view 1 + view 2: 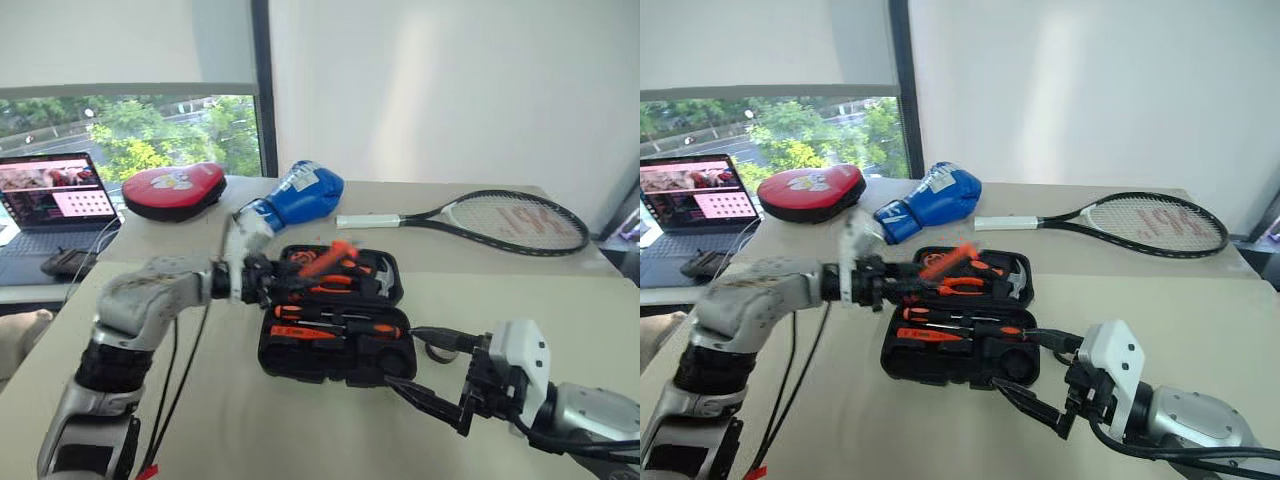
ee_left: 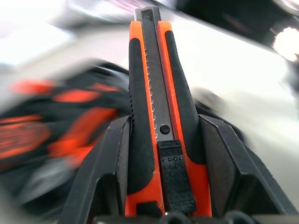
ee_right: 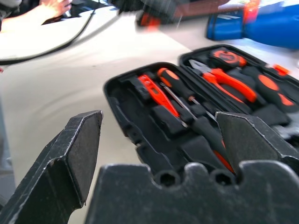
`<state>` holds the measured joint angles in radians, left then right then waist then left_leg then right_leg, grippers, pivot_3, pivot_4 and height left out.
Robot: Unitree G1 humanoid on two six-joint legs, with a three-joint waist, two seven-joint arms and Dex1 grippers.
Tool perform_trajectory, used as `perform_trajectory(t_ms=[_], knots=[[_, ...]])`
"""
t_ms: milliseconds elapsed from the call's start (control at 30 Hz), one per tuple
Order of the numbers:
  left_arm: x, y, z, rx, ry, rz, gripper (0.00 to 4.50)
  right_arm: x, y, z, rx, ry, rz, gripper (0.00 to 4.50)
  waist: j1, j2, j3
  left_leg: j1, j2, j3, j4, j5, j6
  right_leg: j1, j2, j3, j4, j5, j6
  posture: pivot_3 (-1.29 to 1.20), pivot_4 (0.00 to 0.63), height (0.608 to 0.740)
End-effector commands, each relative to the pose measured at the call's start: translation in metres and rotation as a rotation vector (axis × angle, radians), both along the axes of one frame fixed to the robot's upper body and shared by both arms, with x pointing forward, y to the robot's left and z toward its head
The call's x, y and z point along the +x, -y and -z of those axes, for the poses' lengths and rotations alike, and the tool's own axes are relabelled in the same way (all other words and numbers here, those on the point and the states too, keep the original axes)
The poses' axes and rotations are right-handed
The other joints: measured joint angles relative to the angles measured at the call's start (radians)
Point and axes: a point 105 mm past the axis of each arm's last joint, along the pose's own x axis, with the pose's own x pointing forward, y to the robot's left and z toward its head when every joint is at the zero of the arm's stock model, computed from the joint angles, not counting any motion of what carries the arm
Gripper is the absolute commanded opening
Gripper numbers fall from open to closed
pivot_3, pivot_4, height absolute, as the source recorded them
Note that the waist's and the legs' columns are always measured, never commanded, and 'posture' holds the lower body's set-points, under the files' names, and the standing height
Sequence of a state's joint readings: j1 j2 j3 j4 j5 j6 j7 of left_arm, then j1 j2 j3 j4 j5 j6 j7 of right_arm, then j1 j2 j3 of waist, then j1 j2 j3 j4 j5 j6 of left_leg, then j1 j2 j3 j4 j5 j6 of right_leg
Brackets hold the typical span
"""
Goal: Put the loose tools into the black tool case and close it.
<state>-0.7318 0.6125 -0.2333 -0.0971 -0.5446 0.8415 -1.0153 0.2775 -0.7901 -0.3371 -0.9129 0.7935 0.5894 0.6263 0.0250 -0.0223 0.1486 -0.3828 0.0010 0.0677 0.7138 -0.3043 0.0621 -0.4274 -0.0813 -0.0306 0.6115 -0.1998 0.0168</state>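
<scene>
Orange-and-black utility knife (image 2: 159, 116): clamped between the pads of the left gripper (image 1: 262, 280), handle gripped on both flanks so the body lies along the fingers, blade end forward
Left gripper position: over the far left part of the open case, knife (image 1: 325, 258) held above the slots, not yet seated
Black tool case (image 1: 300, 360): lying open near the middle of the table (image 1: 560, 300), both halves up, so slots are reachable from above
Case contents: screwdrivers (image 3: 187, 100) in the near half; pliers (image 3: 229, 81) in the far half
Right gripper (image 1: 425, 365): jaws spread wide, empty, at the case's near right corner, likely waiting to close the lid
Judged step: lowering knife into its slot
Risk: knife lying crooked would block closing
</scene>
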Motion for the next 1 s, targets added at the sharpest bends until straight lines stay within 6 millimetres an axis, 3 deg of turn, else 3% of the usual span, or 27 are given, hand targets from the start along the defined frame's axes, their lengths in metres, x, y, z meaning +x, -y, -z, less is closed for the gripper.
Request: perform_trajectory(t_ms=[33,167,267,367,500,767,1000], knots=[[-0.007,0.015,0.009,0.081,0.088,0.179,1.77,-0.011,0.000,-0.014,-0.017,0.065,0.023,4.50,-0.004,0.000,0.000,-0.001,-0.001,-0.001,0.000,-0.002,0.003,0.000,0.000,-0.001,0.000,0.000,0.000,0.00,0.150,0.740],[-0.015,-0.005,0.021,0.118,0.073,0.224,1.77,-0.017,0.002,-0.015,-0.018,0.057,0.062,4.50,-0.013,-0.001,0.000,-0.001,0.001,-0.001,0.000,-0.002,0.004,-0.002,0.000,0.000,0.000,0.000,0.000,0.00,0.150,0.740],[-0.021,-0.024,0.042,0.186,0.057,0.248,1.77,-0.017,0.002,-0.015,-0.012,0.054,0.074,4.50,-0.015,0.000,0.000,0.001,0.002,0.000,0.000,-0.002,0.004,-0.001,0.000,0.002,0.001,0.000,0.000,0.00,0.150,0.740],[-0.016,-0.033,0.060,0.240,0.075,0.228,1.77,-0.015,-0.001,-0.016,-0.006,0.057,0.071,4.50,-0.010,-0.001,0.001,0.001,0.002,0.000,0.000,-0.003,0.005,-0.001,0.000,0.002,0.001,0.000,0.000,0.00,0.150,0.740],[-0.006,-0.035,0.071,0.277,0.111,0.233,1.77,-0.013,-0.004,-0.019,-0.006,0.057,0.050,4.50,0.001,-0.002,0.001,-0.001,0.001,-0.001,0.002,-0.002,0.007,0.000,0.000,0.002,0.001,0.000,0.000,0.00,0.150,0.740],[-0.008,-0.030,0.087,0.355,0.233,0.387,1.77,-0.011,-0.003,-0.021,-0.016,0.050,0.033,4.50,0.003,-0.002,0.001,0.001,0.000,-0.001,0.002,-0.002,0.008,0.002,-0.001,0.003,0.001,0.000,0.000,0.00,0.150,0.740],[-0.003,-0.026,0.083,0.360,0.251,0.418,1.77,-0.013,0.001,-0.017,-0.026,0.039,0.040,4.50,0.013,-0.001,0.001,0.002,0.000,-0.001,0.003,-0.001,0.009,0.004,-0.003,0.002,0.001,0.001,0.001,0.00,0.150,0.740]])
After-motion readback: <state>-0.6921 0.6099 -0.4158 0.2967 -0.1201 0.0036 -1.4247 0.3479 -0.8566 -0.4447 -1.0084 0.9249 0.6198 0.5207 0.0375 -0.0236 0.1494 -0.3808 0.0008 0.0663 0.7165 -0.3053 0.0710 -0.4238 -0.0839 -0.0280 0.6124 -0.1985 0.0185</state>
